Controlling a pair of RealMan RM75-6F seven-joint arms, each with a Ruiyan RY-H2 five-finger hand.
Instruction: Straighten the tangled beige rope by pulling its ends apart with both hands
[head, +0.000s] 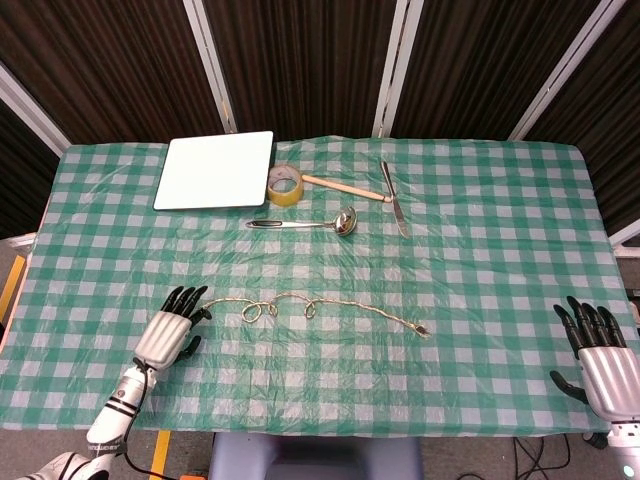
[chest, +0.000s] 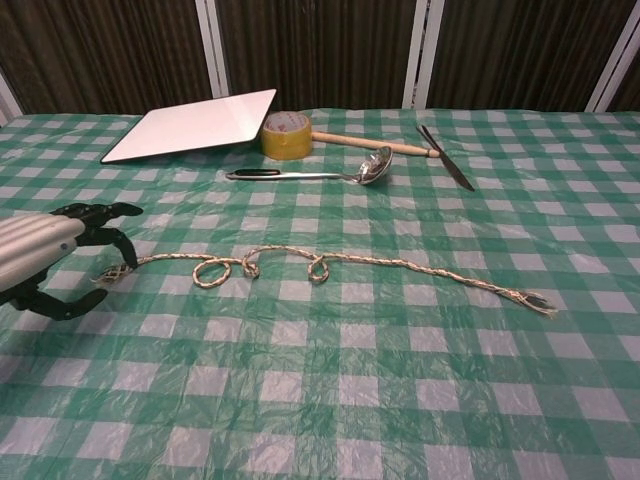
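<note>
The beige rope (head: 310, 306) (chest: 330, 264) lies across the middle of the checked table with three small loops left of its centre. Its frayed left end (chest: 113, 274) sits just under the fingertips of my left hand (head: 168, 331) (chest: 50, 250), which hovers over it with fingers spread and holds nothing. The rope's right end (head: 421, 329) (chest: 535, 301) lies free on the cloth. My right hand (head: 600, 362) is far off at the table's right front corner, fingers apart and empty; the chest view does not show it.
At the back stand a white board (head: 215, 170), a roll of tape (head: 284, 183), a wooden-handled tool (head: 345, 187), a metal ladle (head: 305, 223) and a knife (head: 394, 198). The green checked tablecloth (head: 480, 250) covers the whole table.
</note>
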